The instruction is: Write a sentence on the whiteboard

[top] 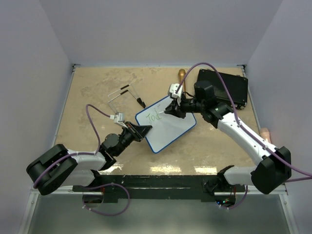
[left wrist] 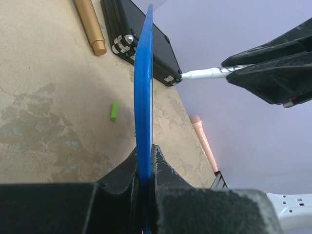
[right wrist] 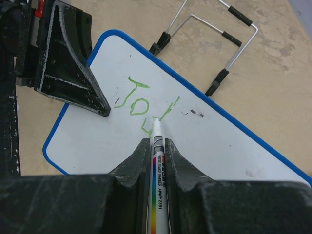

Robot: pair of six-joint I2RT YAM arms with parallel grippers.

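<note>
From above, the whiteboard (top: 168, 129) sits mid-table, its near-left edge clamped by the left gripper (top: 141, 131). The right gripper (top: 171, 108) is over its far corner. A black case (top: 222, 87) lies closed at back right, contents unseen. At the left wrist, the blue rim runs between closed jaws, and a green cap (left wrist: 114, 110) lies nearby. At the right wrist, the jaws pinch a marker (right wrist: 158, 165), its tip touching green letters (right wrist: 139, 100).
</note>
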